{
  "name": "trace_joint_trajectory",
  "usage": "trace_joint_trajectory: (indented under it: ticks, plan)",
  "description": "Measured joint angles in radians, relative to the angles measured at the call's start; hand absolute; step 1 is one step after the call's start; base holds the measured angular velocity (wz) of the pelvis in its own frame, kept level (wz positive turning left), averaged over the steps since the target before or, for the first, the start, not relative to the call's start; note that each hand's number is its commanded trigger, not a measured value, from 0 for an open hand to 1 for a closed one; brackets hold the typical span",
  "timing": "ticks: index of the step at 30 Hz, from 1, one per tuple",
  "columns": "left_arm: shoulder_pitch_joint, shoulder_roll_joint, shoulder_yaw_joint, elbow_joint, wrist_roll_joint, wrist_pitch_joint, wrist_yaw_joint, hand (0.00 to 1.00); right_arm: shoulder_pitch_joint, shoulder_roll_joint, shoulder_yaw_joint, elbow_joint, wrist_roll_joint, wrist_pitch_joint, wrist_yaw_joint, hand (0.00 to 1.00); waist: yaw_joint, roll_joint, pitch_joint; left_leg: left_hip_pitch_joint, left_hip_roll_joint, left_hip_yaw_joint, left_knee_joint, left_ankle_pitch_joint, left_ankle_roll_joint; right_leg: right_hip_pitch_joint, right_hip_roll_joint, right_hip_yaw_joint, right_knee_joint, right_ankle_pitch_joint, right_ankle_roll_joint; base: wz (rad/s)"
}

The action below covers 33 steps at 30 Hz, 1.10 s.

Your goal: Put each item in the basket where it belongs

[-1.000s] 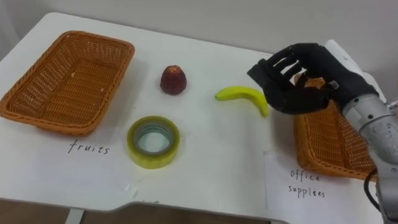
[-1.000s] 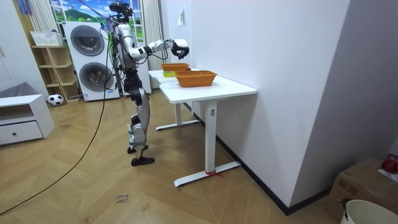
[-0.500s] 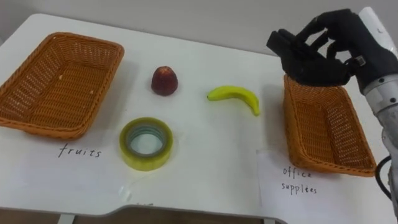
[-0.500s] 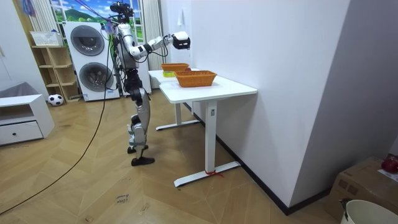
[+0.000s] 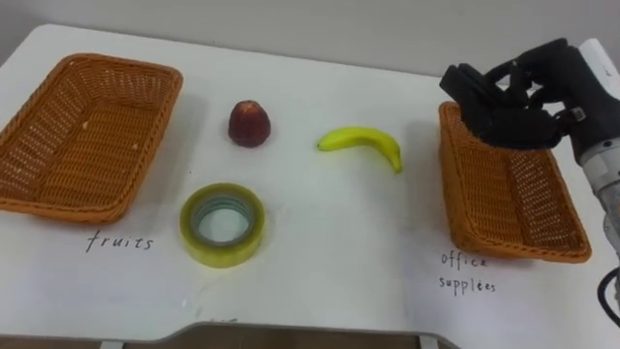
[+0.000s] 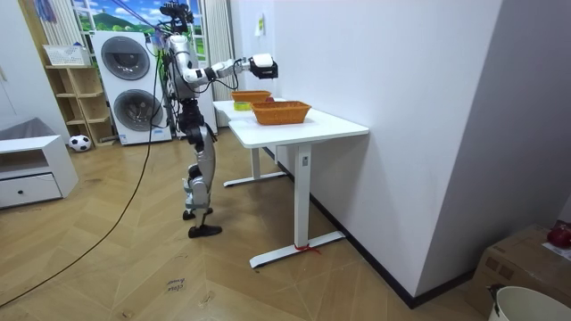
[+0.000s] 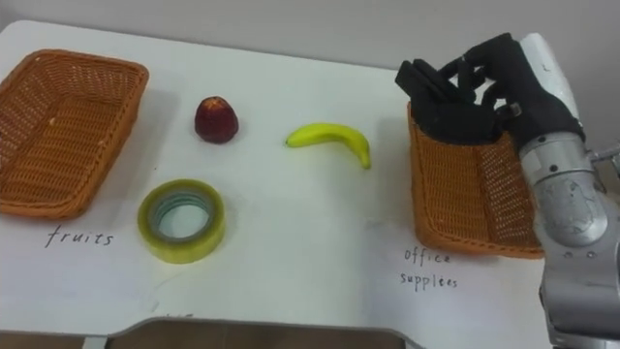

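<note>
Work surface and room fixtures.
A white rectangular table (image 5: 320, 233) on white metal legs stands against a plain white wall (image 6: 401, 107). Near its front edge lie two white paper sheets with handwritten words, the left label sheet (image 5: 121, 242) and the right label sheet (image 5: 465, 276). In the room view, two white front-loading washing machines (image 6: 125, 61) are stacked at the back. A light wooden shelf unit (image 6: 76, 98) stands just beside them, with a black-and-white ball (image 6: 78, 142) on the herringbone wood floor (image 6: 268, 285) below it. A low white drawer cabinet (image 6: 27, 174) sits at the room view's left edge. A brown cardboard box (image 6: 526, 259) and a white bucket (image 6: 531, 305) occupy its lower right corner.
</note>
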State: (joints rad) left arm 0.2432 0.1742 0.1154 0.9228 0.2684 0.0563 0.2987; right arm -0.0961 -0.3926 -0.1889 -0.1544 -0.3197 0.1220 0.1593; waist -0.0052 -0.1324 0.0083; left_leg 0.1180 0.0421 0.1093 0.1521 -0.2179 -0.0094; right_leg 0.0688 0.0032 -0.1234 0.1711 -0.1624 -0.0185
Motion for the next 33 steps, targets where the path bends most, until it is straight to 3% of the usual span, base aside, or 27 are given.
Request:
trace_joint_trajectory:
  ticks: [9,15,24,33]
  plan:
    - [-0.003,-0.006,0.0,0.005,0.0,0.004,-0.03,0.0,0.004,0.0,0.0,0.024,-0.002,0.002,-0.017,1.0,-0.017,0.001,-0.0018,0.0,0.0,0.012,0.0,0.0,0.0,-0.003,0.0,0.01,0.005,0.0,0.0,-0.03]
    - [0.003,-0.006,-0.001,0.005,0.0,0.01,-0.033,0.0,0.082,0.0,0.0,0.025,-0.004,0.008,-0.011,1.0,-0.018,0.012,-0.0133,-0.001,0.0,0.013,-0.001,0.0,0.0,-0.003,0.0,0.008,0.005,0.0,0.0,0.0]
    - [0.012,-0.009,-0.001,-0.003,0.01,0.031,-0.032,0.0,0.107,0.0,0.0,0.076,-0.034,0.047,0.043,1.0,-0.018,0.026,-0.0091,-0.007,0.0,0.021,-0.002,0.0,0.0,-0.019,0.0,0.016,0.013,0.0,0.0,-0.02]
    - [0.002,-0.008,0.0,-0.022,0.009,0.03,-0.025,0.0,0.107,0.001,0.0,0.107,-0.034,0.047,0.087,1.0,-0.016,0.011,-0.0117,-0.006,-0.001,0.021,-0.002,0.0,0.0,-0.018,0.0,0.016,0.002,0.0,0.0,0.0]
